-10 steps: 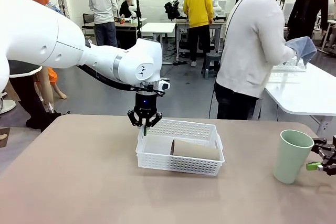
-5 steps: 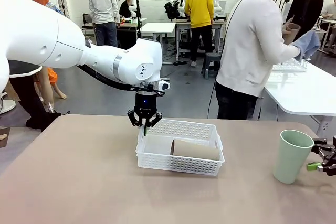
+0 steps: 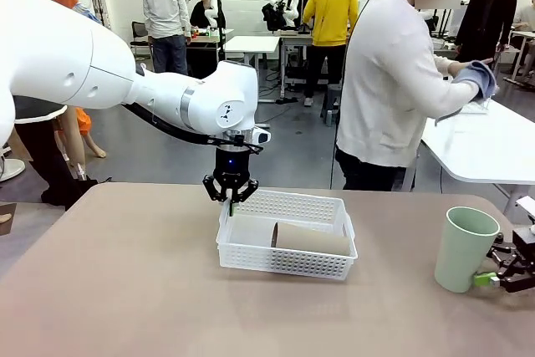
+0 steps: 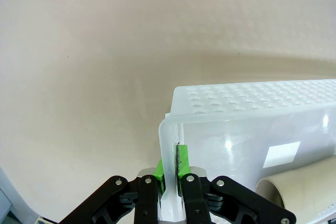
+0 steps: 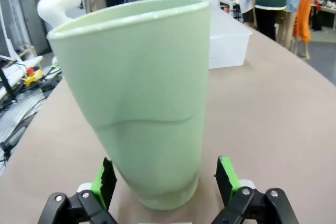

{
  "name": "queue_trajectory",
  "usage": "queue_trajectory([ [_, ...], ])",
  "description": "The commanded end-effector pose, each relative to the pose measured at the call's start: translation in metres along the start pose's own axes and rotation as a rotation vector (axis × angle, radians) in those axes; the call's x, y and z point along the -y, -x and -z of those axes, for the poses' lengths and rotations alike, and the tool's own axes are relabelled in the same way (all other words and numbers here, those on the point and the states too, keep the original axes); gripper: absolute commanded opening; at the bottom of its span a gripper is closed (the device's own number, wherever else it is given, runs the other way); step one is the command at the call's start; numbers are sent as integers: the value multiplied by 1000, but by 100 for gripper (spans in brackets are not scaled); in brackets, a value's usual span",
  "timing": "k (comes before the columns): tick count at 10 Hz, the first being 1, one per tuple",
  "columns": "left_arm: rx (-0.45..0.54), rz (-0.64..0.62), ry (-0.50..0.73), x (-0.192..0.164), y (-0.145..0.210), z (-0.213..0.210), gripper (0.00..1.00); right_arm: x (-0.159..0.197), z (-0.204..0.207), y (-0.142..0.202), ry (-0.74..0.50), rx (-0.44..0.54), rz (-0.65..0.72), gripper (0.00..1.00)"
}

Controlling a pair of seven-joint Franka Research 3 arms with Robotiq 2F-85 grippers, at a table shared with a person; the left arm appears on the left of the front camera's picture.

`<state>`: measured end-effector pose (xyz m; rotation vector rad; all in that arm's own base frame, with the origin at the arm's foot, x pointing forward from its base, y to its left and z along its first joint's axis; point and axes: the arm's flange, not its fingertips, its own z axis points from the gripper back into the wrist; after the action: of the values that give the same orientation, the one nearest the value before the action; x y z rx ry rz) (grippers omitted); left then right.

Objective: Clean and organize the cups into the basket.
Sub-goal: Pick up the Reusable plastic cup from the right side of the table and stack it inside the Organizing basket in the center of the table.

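One white perforated plastic basket (image 3: 284, 262) sits mid-table (image 3: 117, 290), with one matte tan-brown cup (image 3: 311, 238) lying on its side inside. One tapered mint-green cup (image 3: 464, 248) stands upright at the basket's 3 o'clock, well apart. The left gripper (image 3: 231, 201) points straight down, pinching the basket's rim at its 10 o'clock corner. The right gripper (image 3: 489, 277), held level, straddles the mint-green cup's base, jaws wide, pads just clear.

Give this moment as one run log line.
left gripper: shut on basket rim | right gripper: open around mint cup | tan cup: lying in basket
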<state>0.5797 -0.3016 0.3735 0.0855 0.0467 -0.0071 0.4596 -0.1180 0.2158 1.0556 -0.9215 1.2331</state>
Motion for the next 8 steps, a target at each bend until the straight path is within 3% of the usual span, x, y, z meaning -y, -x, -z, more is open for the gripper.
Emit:
queue_trajectory([
  [1,2,-1,1,-1,0,-1,3,10,16,-2,-27,-5,-32,100],
  [5,2,-1,1,-1,0,-1,3,19,39,-6,-55,-13,-45,100],
  [6,2,-1,1,-1,0,-1,3,19,39,-6,-52,-4,-45,48],
  [7,2,-1,1,-1,0,-1,3,18,38,-5,-54,1,-46,42],
  [8,2,-1,1,-1,0,-1,3,18,37,-4,-50,4,-45,0],
])
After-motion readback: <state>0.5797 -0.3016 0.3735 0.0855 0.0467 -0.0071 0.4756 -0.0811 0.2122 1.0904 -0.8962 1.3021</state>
